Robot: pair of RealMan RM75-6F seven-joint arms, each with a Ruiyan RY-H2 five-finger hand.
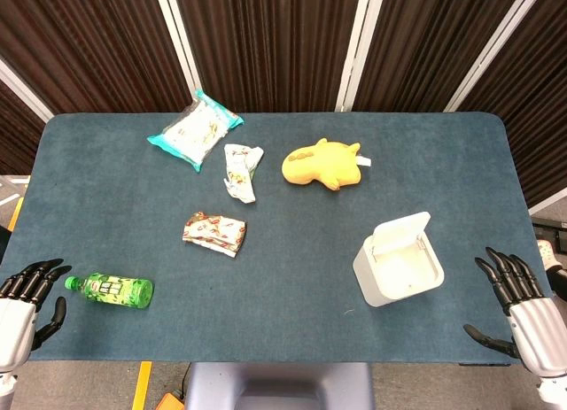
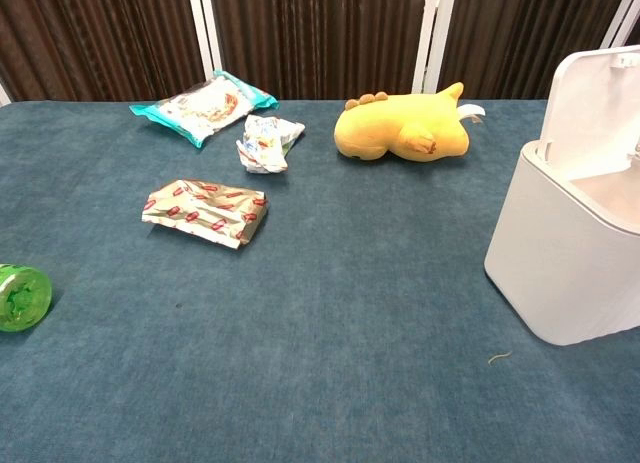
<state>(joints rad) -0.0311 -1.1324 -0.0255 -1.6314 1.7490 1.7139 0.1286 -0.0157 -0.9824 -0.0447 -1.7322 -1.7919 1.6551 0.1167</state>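
Observation:
In the head view my left hand hovers at the table's near left corner, fingers apart and empty. A green bottle lies on its side just right of that hand. My right hand is at the near right corner, fingers spread, holding nothing. The white bin with its lid up stands a little to the left of it. Neither hand shows in the chest view.
On the blue table lie a red-patterned foil packet, a crumpled white wrapper, a teal-edged snack bag and a yellow plush toy. Dark curtains hang behind.

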